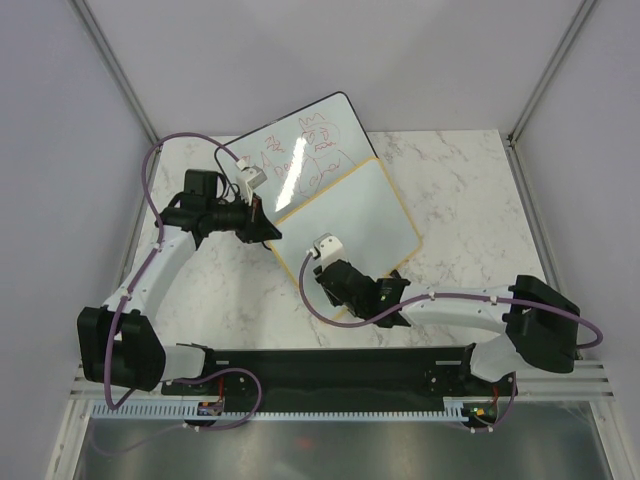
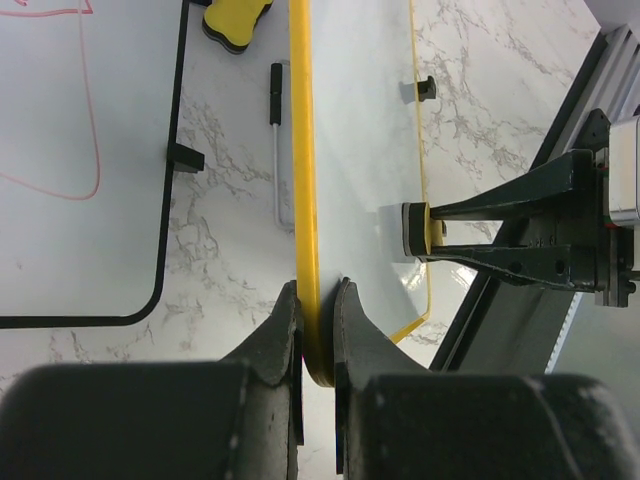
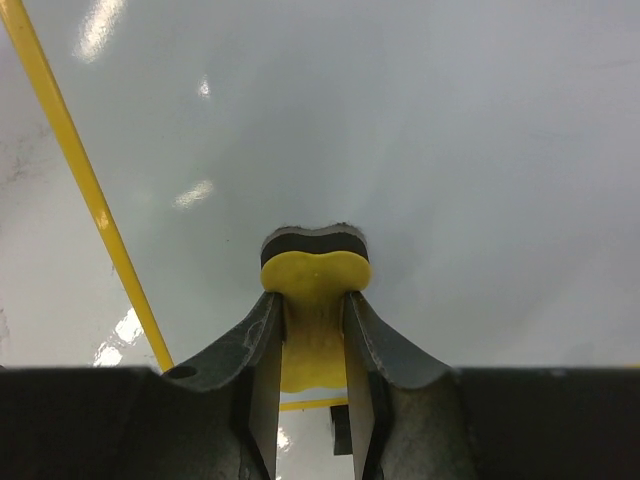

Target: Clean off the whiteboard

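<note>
Top view: whiteboard (image 1: 350,215), yellow frame, sits approx centre of the marble desk (image 1: 470,190), turned diagonal, long axis running 8 to 2 o'clock. Surface looks blank white, no marks seen.

Black-framed board (image 1: 300,140) w/ red scribbles lies at 11 o'clock of it. The two edges meet in top view; can't tell if touching.

Left gripper (image 2: 318,300) comes in from 9 o'clock and is clamped on the whiteboard's yellow frame near a rounded corner. Both fingers are pressed flat on either side of the rim. In the left wrist view the board is seen nearly edge-on.

Right gripper (image 3: 312,300) is at the board's 6 o'clock edge, clamped on an eraser (image 3: 312,268) w/ yellow body and dark felt face. The felt is pressed against the white surface, just inside the frame.

Left wrist view, 12 o'clock: second eraser (image 2: 235,22), yellow, lies on the desk betw. the two boards. Thin marker (image 2: 277,150) w/ black cap lies just below it, alongside the yellow frame. Small black clip (image 2: 428,88) sits on the far frame edge.
</note>
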`<state>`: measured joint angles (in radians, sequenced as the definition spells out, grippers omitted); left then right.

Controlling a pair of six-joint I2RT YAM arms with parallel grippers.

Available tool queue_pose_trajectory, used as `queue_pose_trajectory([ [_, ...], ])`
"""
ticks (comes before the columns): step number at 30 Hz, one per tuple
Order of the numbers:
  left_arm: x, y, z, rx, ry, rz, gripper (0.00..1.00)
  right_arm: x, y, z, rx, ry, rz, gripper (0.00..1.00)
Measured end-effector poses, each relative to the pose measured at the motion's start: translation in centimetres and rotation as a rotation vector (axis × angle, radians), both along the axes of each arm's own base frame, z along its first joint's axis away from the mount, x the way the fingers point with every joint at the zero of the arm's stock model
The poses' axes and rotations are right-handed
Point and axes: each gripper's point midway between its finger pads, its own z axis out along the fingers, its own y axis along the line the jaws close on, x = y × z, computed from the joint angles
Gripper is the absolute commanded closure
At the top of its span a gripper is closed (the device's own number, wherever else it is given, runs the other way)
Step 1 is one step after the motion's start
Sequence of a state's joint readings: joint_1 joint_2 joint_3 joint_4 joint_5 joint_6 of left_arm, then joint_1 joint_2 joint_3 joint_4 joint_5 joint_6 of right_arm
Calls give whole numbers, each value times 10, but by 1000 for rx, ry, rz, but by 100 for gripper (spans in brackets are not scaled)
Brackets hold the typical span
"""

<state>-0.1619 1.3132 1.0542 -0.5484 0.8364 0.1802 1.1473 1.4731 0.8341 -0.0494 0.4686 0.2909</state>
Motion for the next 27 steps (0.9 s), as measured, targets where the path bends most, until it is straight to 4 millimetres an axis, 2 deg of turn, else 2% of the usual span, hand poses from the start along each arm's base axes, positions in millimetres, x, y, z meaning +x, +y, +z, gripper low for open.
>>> queue_pose_trajectory([
  [5,0,-1,1,-3,-1,-3,98,-6,-2,-6,58,42,-42,100],
  [11,-1,-3,3,-15,-4,-16,98,-40,-3,-32,75,115,-19,100],
  [18,-2,-9,9,-35,-35,-54,98,-41,-5,-28,15,113,-8,100],
  [20,-2,-10,11,-39,-40,-60,98,-30,-12,-23,-11,111,-30,100],
  [23,-1,-10,11,-37,-42,-58,98,2,-34,-8,4,97,-126,100],
  [25,-1,-10,10,-34,-40,-55,98,37,-69,4,29,61,-263,100],
  [27,-2,-11,10,-36,-37,-60,98,70,-116,11,44,25,-423,100],
])
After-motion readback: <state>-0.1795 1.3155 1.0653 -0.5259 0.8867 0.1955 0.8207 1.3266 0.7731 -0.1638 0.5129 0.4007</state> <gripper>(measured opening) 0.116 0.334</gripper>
